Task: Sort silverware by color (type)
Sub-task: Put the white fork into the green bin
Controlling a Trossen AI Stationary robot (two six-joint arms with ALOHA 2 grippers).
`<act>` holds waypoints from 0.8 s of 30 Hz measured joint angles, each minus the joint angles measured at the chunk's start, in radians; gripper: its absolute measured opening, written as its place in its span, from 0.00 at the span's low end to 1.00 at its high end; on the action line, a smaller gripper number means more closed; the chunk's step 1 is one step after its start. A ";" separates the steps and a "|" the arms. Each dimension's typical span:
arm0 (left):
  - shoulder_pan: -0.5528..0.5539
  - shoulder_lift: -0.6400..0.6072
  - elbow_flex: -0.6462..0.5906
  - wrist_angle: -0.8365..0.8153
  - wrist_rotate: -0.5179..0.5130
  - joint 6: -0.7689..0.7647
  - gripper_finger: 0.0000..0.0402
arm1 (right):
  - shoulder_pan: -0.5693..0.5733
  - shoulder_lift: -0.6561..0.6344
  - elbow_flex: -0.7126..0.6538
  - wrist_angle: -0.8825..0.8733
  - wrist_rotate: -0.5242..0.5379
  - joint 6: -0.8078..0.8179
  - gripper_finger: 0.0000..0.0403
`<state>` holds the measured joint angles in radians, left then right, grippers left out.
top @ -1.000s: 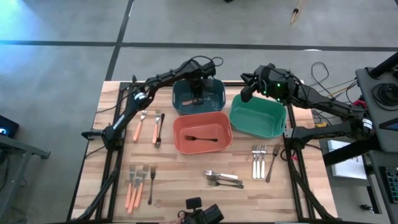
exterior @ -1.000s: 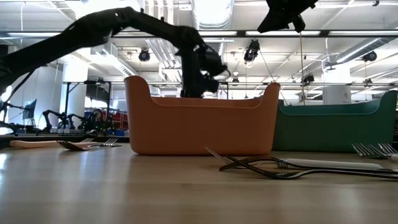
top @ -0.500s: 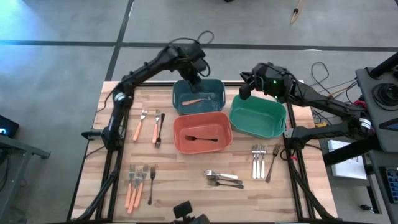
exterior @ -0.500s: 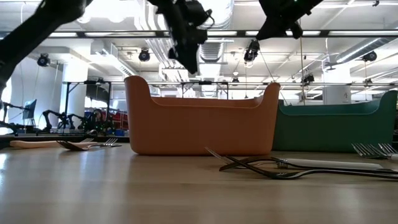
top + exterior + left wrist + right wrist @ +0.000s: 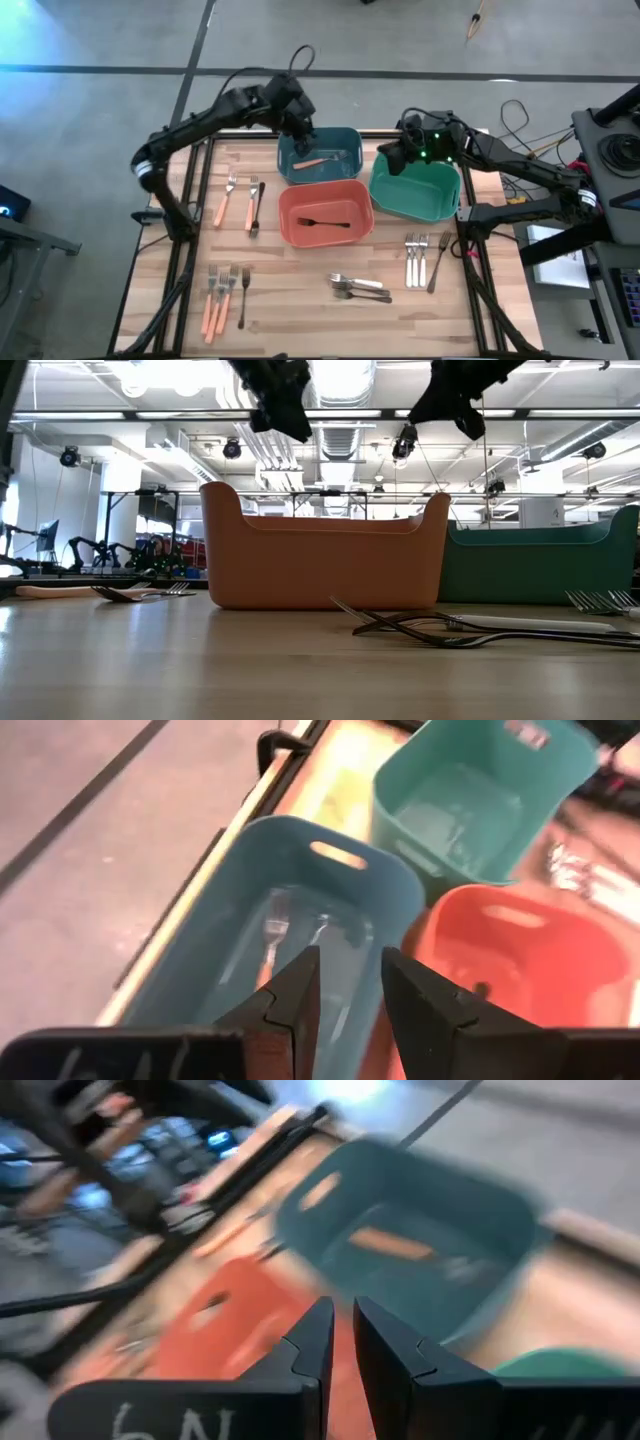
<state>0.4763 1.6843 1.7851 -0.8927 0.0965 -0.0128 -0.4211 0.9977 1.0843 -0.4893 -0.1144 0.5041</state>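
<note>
Two robot arms hover over three bins at the tabletop's far edge.
Left gripper above the teal bin, jaws slightly apart, empty; right gripper above the green bin, jaws nearly closed, empty.

I see the wooden tabletop carrying three bins at its far side: teal bin, orange-red bin, green bin. Loose silverware lies around them: orange-handled forks, a black fork, silver forks.

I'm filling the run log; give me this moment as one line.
left gripper: open, empty, above teal bin | orange fork: in teal bin | right gripper: empty, over green bin
</note>
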 joint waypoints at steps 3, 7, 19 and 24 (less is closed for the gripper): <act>-0.027 -0.091 -0.133 0.088 0.001 -0.048 0.23 | 0.046 -0.001 0.001 -0.001 -0.050 0.081 0.09; -0.076 -0.202 -0.279 0.236 0.000 -0.076 0.23 | 0.128 -0.001 0.014 -0.002 -0.061 0.184 0.09; -0.129 -0.403 -0.470 0.349 -0.003 -0.100 0.23 | 0.513 0.002 0.042 -0.020 -0.133 0.682 0.09; -0.128 -0.423 -0.488 0.352 -0.009 -0.100 0.23 | 0.693 0.012 0.041 -0.175 -0.135 0.910 0.09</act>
<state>0.3485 1.2609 1.2967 -0.5406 0.0875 -0.1132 0.2720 1.0102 1.1255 -0.6639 -0.2492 1.4145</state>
